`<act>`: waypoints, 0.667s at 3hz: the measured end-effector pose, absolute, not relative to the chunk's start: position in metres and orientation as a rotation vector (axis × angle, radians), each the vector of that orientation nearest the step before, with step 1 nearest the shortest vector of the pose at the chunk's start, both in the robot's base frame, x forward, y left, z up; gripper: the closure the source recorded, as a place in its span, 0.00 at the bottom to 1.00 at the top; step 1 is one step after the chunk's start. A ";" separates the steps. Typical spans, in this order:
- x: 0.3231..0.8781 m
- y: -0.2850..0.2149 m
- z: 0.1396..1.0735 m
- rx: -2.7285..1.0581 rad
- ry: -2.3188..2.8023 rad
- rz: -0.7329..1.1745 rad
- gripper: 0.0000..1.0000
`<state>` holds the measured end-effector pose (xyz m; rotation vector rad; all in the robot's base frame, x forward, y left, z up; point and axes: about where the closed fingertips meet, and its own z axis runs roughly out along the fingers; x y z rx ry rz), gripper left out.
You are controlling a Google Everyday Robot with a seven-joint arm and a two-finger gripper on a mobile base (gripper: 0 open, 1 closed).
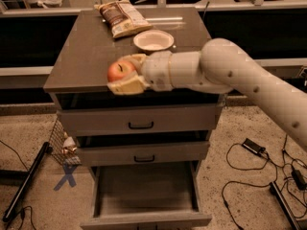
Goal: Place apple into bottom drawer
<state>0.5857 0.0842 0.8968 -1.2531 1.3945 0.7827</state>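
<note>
The red-orange apple [120,71] is held between the cream fingers of my gripper [125,73], which is shut on it. The gripper sits at the front edge of the cabinet top [86,51], left of centre, with the apple lifted just above the surface. My white arm reaches in from the right. The bottom drawer [146,190] is pulled open below, its grey inside bare. The two upper drawers with black bar handles are partly open.
A white bowl [153,40] and a chip bag [122,17] lie at the back of the cabinet top. Cables and a black adapter [253,146] lie on the floor to the right. A blue X mark [65,175] and a black bar [26,183] are on the left floor.
</note>
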 end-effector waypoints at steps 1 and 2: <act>0.521 0.019 0.811 -1.307 1.594 0.732 1.00; 0.518 0.026 0.808 -1.317 1.589 0.748 1.00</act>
